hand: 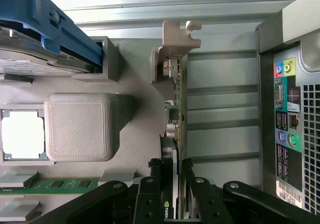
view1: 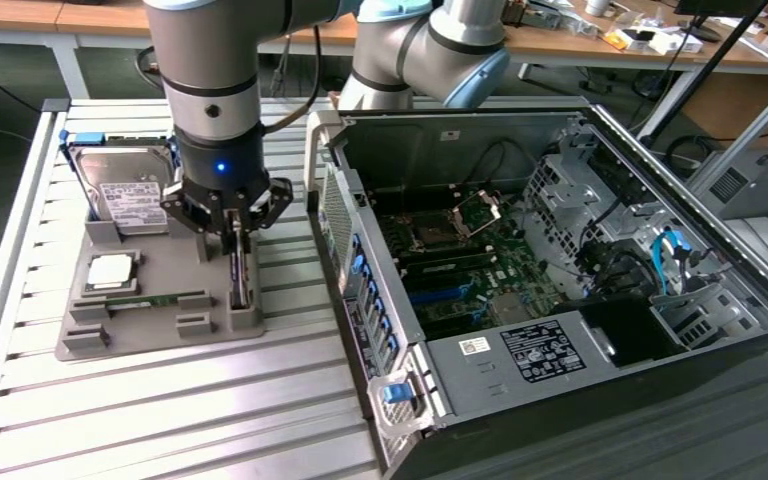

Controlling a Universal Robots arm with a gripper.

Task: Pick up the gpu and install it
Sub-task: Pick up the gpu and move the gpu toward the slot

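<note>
Your arm's black fingers [hand: 148, 196] are clamped on both faces of the gpu [hand: 177, 108], a thin flat black circuit card with a silver-grey metal bracket at one end. The card stands on edge in a slot of the grey plastic tray [view1: 157, 335], which sits on the slatted metal surface [view1: 157, 420], just beside the open black computer case [view1: 491, 140] and near the silver hard drive [view1: 128, 195].
</note>
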